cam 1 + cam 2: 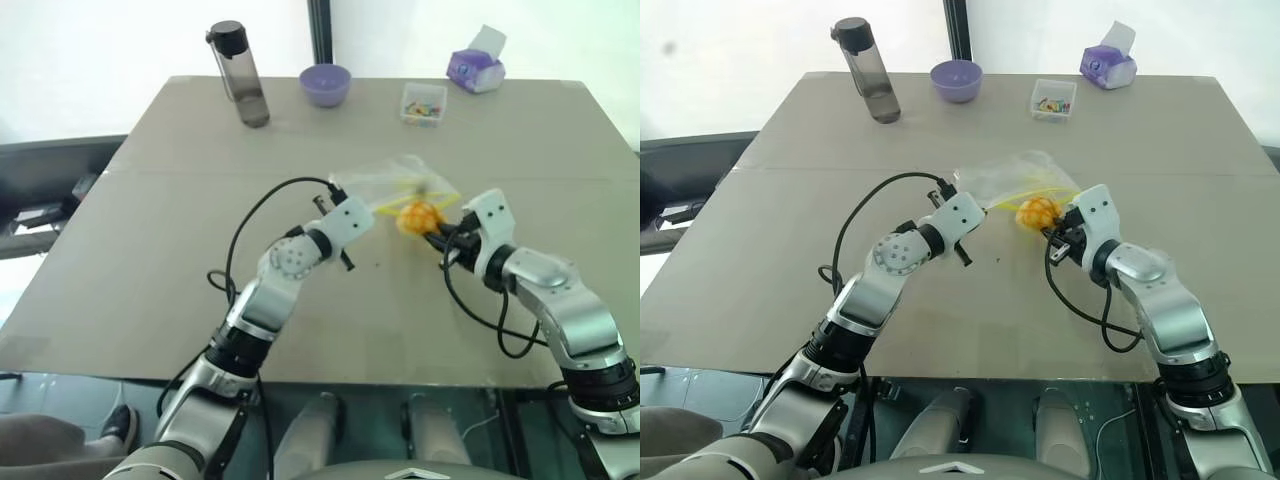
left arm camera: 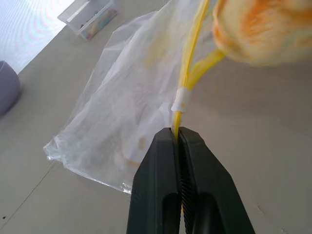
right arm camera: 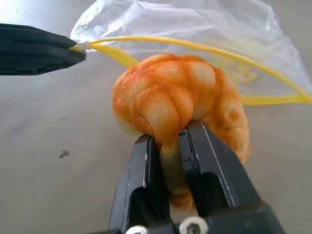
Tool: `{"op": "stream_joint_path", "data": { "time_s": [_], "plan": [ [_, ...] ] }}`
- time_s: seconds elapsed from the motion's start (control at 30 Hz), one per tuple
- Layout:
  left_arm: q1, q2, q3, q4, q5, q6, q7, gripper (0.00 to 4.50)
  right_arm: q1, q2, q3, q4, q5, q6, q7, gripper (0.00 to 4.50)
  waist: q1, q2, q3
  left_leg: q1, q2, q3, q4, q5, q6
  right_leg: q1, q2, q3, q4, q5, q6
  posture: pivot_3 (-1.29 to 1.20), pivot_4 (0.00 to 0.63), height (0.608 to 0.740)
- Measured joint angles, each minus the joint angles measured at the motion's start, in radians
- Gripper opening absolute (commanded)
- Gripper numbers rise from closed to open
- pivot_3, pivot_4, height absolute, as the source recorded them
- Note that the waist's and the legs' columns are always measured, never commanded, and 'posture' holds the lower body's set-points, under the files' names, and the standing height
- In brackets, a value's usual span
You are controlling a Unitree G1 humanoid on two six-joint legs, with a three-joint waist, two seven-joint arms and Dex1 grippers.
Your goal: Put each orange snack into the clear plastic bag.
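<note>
A grey tabletop (image 1: 150,230) holds the work. The robot's right gripper (image 3: 168,146), two black fingers, is pinched narrowly on a fold of the round, yellow-orange bun with a ridged, glossy crust (image 3: 175,102), which bulges just ahead of the fingertips and sits low over the table. Directly beyond the bun lies the flat, crinkly, transparent plastic zip bag (image 2: 122,107), its yellow seal strip (image 3: 195,48) split into two lips that arch open just past the bun. The left gripper (image 2: 178,139), across from the right one and just beside the bun, is clamped tight on one end of that yellow strip, holding the mouth up. The step in hand appears to be insertion: the bun is at the opening but not yet inside. The next move likely calls for the right gripper to push the bun forward between the two yellow lips, then release, while the left keeps the mouth lifted.
</note>
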Motion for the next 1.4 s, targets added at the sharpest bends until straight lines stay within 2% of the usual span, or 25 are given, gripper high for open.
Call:
{"op": "stream_joint_path", "data": {
  "time_s": [0.4,0.67,0.83,1.13,1.27,1.4],
  "plan": [
    [0.029,-0.003,-0.068,-0.057,-0.027,-0.068,-0.112,0.00,-0.149,0.057,0.037,0.151,-0.033,-0.041,0.001,0.66,-0.002,0.000,0.000,0.000,0.000,0.000,0.000,0.000,0.000,0.000,0.000,0.000,0.000,0.000,0.000,0.00,0.150,0.739],
    [0.046,0.020,-0.073,-0.076,-0.039,-0.081,-0.148,0.00,-0.162,0.072,0.036,0.181,-0.010,-0.062,0.039,0.66,-0.002,0.000,0.000,0.000,0.000,0.000,0.000,0.000,0.000,0.000,0.000,0.000,0.000,0.000,0.000,0.00,0.150,0.739],
    [0.046,0.045,-0.052,-0.074,-0.038,-0.080,-0.144,0.00,-0.124,0.020,-0.015,0.170,0.032,-0.073,0.093,0.66,0.000,0.000,0.000,0.000,0.000,0.000,0.000,0.000,0.000,0.000,0.000,0.000,0.000,0.000,0.000,0.00,0.150,0.739],
    [0.045,0.056,-0.039,-0.066,-0.044,-0.090,-0.155,0.00,-0.123,0.011,-0.103,0.149,0.118,-0.068,0.117,0.66,-0.002,0.000,0.000,0.000,0.000,0.000,0.000,0.000,0.001,0.000,0.000,0.000,0.000,0.000,0.000,0.00,0.150,0.739],
    [0.045,0.051,-0.039,-0.065,-0.069,-0.122,-0.180,0.00,-0.123,0.014,-0.066,0.127,0.112,-0.072,0.120,0.66,-0.002,0.000,0.000,0.000,0.000,0.000,0.000,-0.001,0.001,0.000,0.000,0.000,0.000,0.000,0.000,0.00,0.150,0.739],
    [0.045,0.046,-0.041,-0.065,-0.101,-0.155,-0.217,0.00,-0.125,0.017,0.023,0.166,0.027,-0.117,0.103,0.66,-0.001,0.000,0.000,0.000,0.000,0.000,0.000,0.000,0.000,0.000,0.000,0.000,0.000,0.000,0.000,0.00,0.150,0.739]
  ]
}}
